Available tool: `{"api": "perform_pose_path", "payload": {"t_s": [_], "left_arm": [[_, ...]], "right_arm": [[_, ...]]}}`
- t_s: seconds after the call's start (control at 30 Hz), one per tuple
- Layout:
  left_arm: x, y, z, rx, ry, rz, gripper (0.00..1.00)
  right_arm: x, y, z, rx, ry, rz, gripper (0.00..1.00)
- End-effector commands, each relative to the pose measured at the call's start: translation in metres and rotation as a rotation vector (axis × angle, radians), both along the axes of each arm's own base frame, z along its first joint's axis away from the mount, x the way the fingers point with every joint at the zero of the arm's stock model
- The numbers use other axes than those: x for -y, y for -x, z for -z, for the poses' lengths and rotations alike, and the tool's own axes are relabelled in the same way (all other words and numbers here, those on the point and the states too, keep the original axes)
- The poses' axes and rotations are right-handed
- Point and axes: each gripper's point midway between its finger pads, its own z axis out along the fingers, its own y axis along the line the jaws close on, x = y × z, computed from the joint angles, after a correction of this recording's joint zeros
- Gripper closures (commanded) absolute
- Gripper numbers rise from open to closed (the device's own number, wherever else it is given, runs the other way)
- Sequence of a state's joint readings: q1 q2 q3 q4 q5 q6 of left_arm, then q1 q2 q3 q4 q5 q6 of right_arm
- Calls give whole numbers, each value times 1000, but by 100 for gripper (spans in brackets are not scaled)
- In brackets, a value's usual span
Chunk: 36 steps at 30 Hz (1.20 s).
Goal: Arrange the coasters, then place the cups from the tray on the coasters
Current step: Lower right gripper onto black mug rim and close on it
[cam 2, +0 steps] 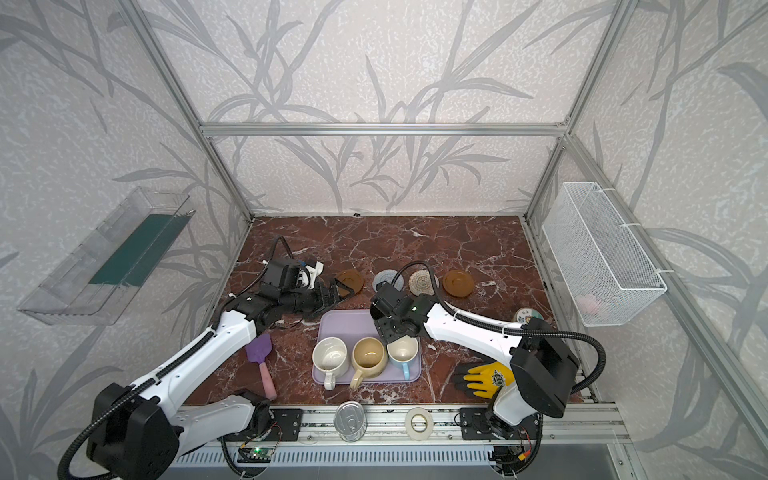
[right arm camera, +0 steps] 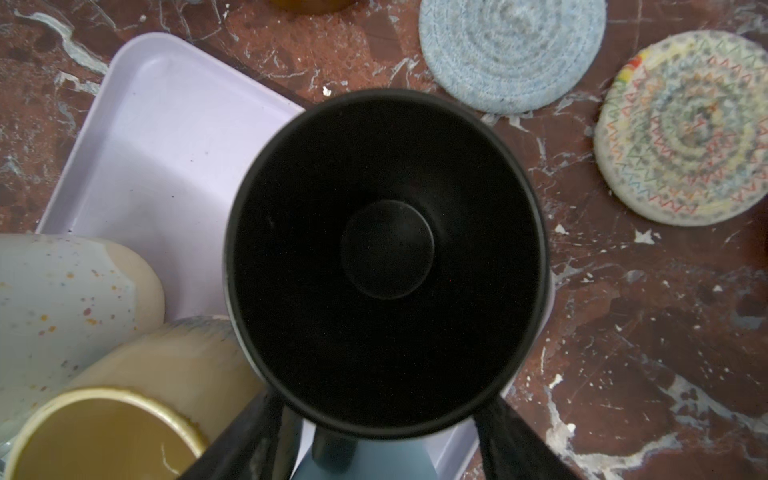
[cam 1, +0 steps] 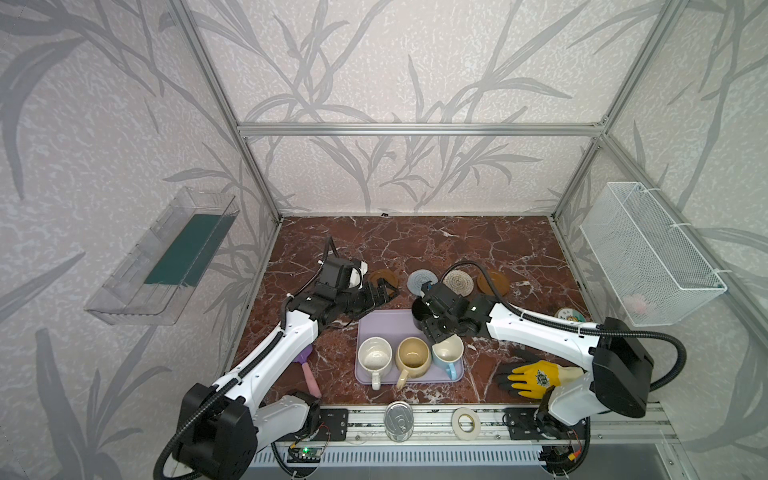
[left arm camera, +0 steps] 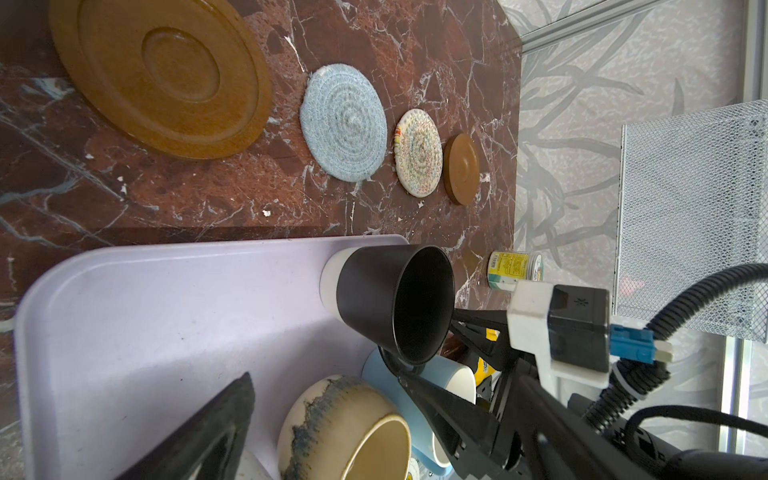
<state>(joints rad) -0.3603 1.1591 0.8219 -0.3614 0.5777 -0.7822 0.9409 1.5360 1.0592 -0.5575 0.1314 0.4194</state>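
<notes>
Four cups are sitting on the tray [cam 1: 384, 326]. The black cup [right arm camera: 386, 249] is standing at its far right corner, mostly hiding under the right arm in both top views. The right gripper [left arm camera: 426, 343] is straddling its handle with jaws apart, not yet pressing it. That gripper is covering part of the light blue cup [cam 1: 449, 353], which is sitting along the near edge with the beige-yellow cup [cam 1: 412, 353] and speckled white cup [cam 1: 375, 353]. Beyond the tray a wooden coaster [left arm camera: 160, 75], grey-blue coaster [left arm camera: 343, 122], cream coaster [left arm camera: 417, 151] and second wooden coaster [left arm camera: 461, 168] are lying in a row. The left gripper [cam 1: 382, 291], spread wide and empty, is overlapping the first in both top views. The wire basket [cam 1: 648, 249] is holding something pink, too blurred to name.
</notes>
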Motion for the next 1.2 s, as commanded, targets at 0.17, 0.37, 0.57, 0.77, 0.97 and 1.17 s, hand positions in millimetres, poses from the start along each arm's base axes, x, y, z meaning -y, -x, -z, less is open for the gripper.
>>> {"api": "perform_pose_path", "payload": {"t_s": [0.17, 0.37, 0.57, 0.77, 0.97, 1.17], "left_arm": [[2, -4, -2, 2, 12, -17, 1], [-3, -7, -9, 38, 12, -58, 2], [-4, -5, -4, 22, -4, -55, 2], [-4, -7, -3, 21, -5, -60, 2], [-6, -6, -5, 23, -8, -65, 2], [-6, -6, -2, 14, -14, -66, 2]], "right_arm": [[1, -5, 5, 27, 12, 16, 38], [-1, -6, 11, 25, 17, 20, 49], [-2, -7, 12, 28, 15, 21, 58], [-1, -8, 10, 42, 10, 19, 62], [-4, -7, 9, 48, -12, 8, 67], [-5, -8, 8, 49, -15, 3, 73]]}}
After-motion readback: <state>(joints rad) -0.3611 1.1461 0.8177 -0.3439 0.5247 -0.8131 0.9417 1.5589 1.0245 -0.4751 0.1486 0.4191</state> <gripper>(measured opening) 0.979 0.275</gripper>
